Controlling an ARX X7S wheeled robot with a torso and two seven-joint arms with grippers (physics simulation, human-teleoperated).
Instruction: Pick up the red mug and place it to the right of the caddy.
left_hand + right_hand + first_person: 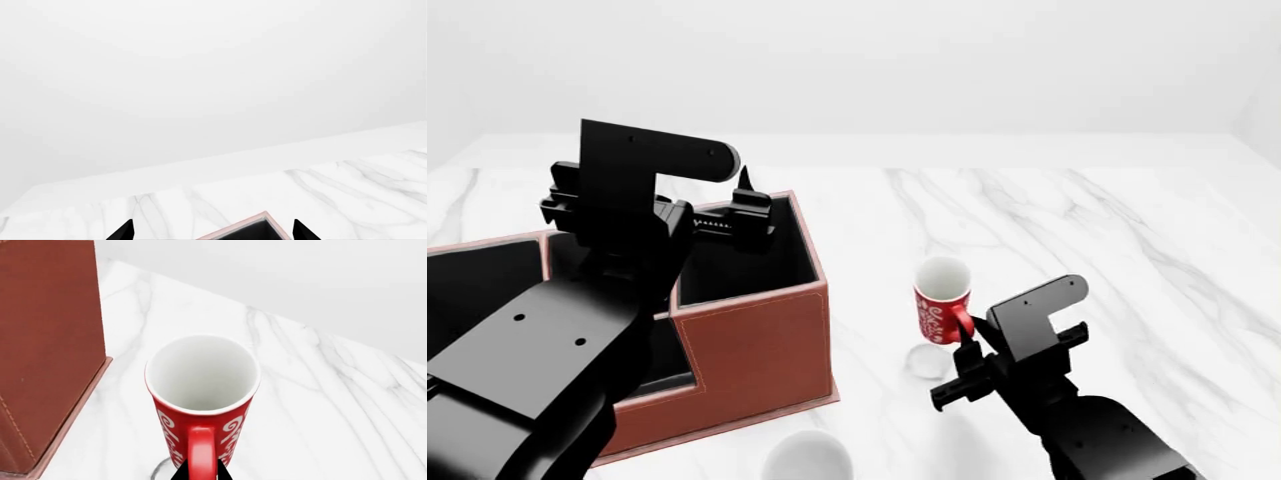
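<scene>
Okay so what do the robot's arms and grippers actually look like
Both arms are matte black and blocky, with flat bracket-like plates dotted with small screw holes. The left gripper has slim, pointed black fingers; the right gripper is the same black. No cables, markings or sleeves show.

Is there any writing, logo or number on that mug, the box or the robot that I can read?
No readable text in any view.
Red mug: white swirly marks that might be lettering, but too curled and cut off to read.
Caddy: plain leather-look sides, no label.
Right gripper and left gripper: plain black, no markings.
</scene>
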